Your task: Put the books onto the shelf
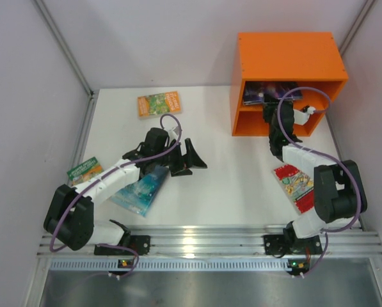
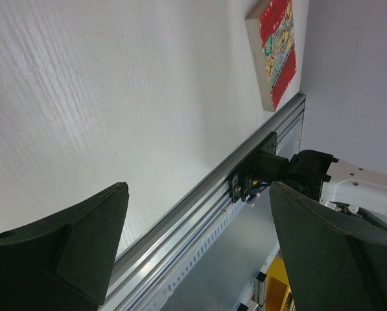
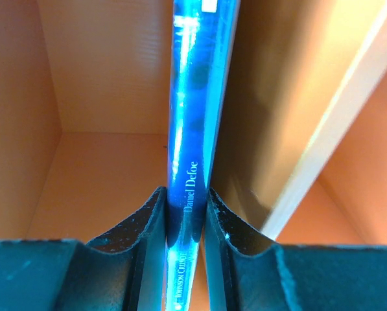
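Books lie at 5 places in the top view. The orange-green book (image 1: 159, 103) is seen at 11 o'clock on the table (image 1: 222, 166), the green book (image 1: 84, 170) at 9 o'clock by the left edge, and the pale teal book (image 1: 139, 190) at 8 o'clock, partly covered by the left arm (image 1: 114, 176). The red book (image 1: 294, 182) is found at 4 o'clock, just beside the right arm (image 1: 299, 157). The shelf (image 1: 286, 57) stands at 1 o'clock, and the dark blue-purple book (image 1: 267, 94) is seen in its upper compartment. The right gripper (image 1: 270, 118) is placed at the shelf's open front. The left gripper (image 1: 191, 166) is spread wide near the table's middle, with nothing held.

From the left wrist, 2 dark fingers (image 2: 70, 253) are shown far apart at 7 and 5 o'clock, nothing between them. The red book is seen at 1 o'clock, near the table's rail (image 2: 199, 207).

From the right wrist, the fingers (image 3: 141, 227) are drawn narrow and clamped on the spine of the dark blue-purple book at 6 o'clock. The book runs up to 12 o'clock, edge-on, with orange shelf walls on either side.
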Action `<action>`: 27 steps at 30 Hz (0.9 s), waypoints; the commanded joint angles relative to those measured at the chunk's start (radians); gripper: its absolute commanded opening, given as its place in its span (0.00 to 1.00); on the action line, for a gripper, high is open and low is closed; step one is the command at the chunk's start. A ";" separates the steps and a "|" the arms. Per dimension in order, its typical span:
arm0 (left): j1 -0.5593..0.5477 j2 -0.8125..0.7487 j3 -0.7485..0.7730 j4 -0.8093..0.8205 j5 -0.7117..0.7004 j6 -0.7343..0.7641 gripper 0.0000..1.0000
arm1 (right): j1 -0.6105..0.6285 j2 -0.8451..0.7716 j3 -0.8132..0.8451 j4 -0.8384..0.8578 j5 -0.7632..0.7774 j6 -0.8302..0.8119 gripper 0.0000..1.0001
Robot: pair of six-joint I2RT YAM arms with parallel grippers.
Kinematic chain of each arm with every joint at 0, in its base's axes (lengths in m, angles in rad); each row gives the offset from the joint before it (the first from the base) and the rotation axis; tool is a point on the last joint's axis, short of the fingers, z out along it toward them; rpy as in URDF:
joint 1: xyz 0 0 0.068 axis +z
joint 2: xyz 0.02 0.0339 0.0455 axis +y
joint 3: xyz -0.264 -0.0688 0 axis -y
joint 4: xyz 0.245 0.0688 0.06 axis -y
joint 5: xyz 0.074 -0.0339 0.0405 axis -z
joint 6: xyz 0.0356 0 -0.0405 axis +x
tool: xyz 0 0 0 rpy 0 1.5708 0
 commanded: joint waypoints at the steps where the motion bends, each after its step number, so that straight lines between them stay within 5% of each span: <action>1: -0.006 0.007 -0.005 0.045 0.000 0.003 0.95 | 0.042 0.012 0.087 0.049 -0.024 -0.071 0.00; 8: -0.005 0.010 0.001 0.047 0.001 0.006 0.95 | 0.044 0.042 0.165 -0.115 -0.074 -0.105 0.01; 19: -0.009 0.017 0.001 0.059 0.003 -0.001 0.94 | 0.054 0.025 0.196 -0.300 -0.105 -0.074 0.29; 27: -0.015 -0.001 -0.011 0.061 -0.008 -0.009 0.94 | 0.053 0.020 0.259 -0.429 -0.128 -0.100 0.35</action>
